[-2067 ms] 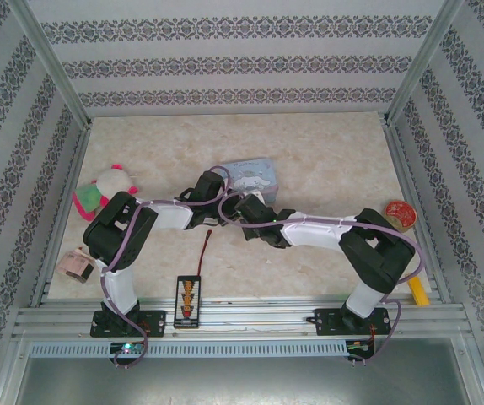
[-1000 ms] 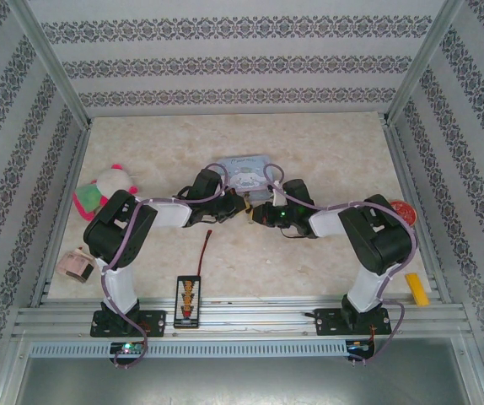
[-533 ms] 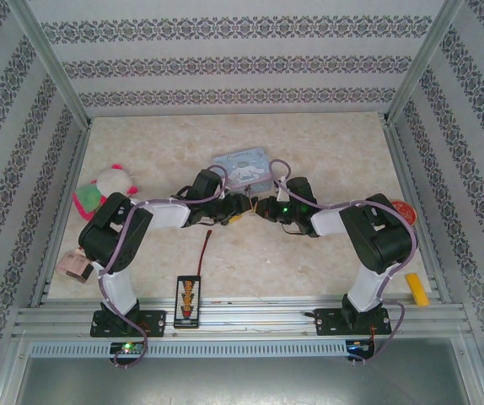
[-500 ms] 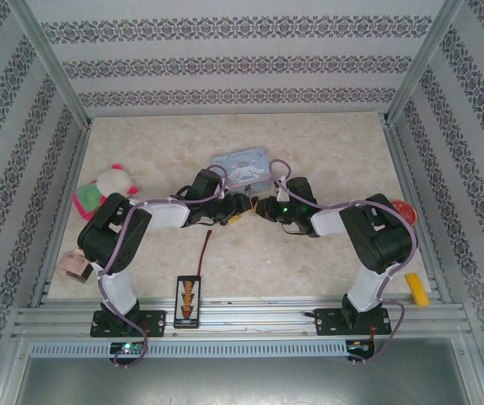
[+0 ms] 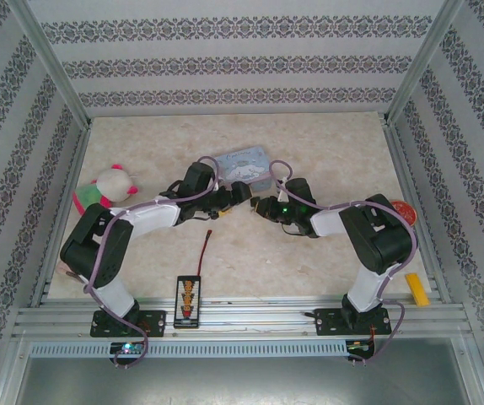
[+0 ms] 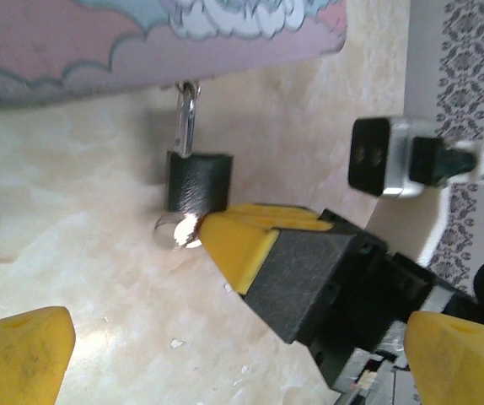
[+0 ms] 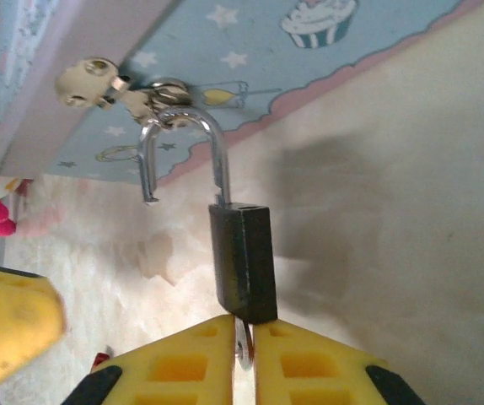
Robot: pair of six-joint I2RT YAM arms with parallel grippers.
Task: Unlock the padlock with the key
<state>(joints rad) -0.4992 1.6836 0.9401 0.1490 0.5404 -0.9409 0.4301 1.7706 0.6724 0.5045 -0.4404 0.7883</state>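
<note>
Since half a second ago the left arm's elbow has swung out to the left and lower. The left gripper [image 5: 240, 195] has opened and lifted near the front edge of the tin [image 5: 238, 160]. The right arm and the tin sit about where they were.

The padlock [image 7: 242, 260] hangs at the tin's near edge, between the two grippers. Its shackle [image 7: 222, 164] runs through the small metal loop [image 7: 168, 91] on the tin's front. One leg of the shackle is seated in the dark body. The other leg hangs free beside it, out of the body, so the lock is open.

The key [image 6: 173, 232] sticks out of the body's lower end. The right gripper [image 7: 244, 339] is clamped on it, with its yellow fingers [image 7: 309, 364] pressed together just below the body. In the left wrist view, one of those yellow tips touches the key's shiny head, beside the lock's bottom corner.

The left gripper's own yellow fingers [image 6: 18, 350] are spread wide and hold nothing. They sit on either side of the right gripper's tip and are not touching the padlock.

In the top view a plush toy [image 5: 111, 184] lies at the left edge of the table and a red lid [image 5: 400, 211] at the right edge. A black strip [image 5: 187, 301] with a red wire [image 5: 207, 246] lies near the front rail, between the two arm bases.
</note>
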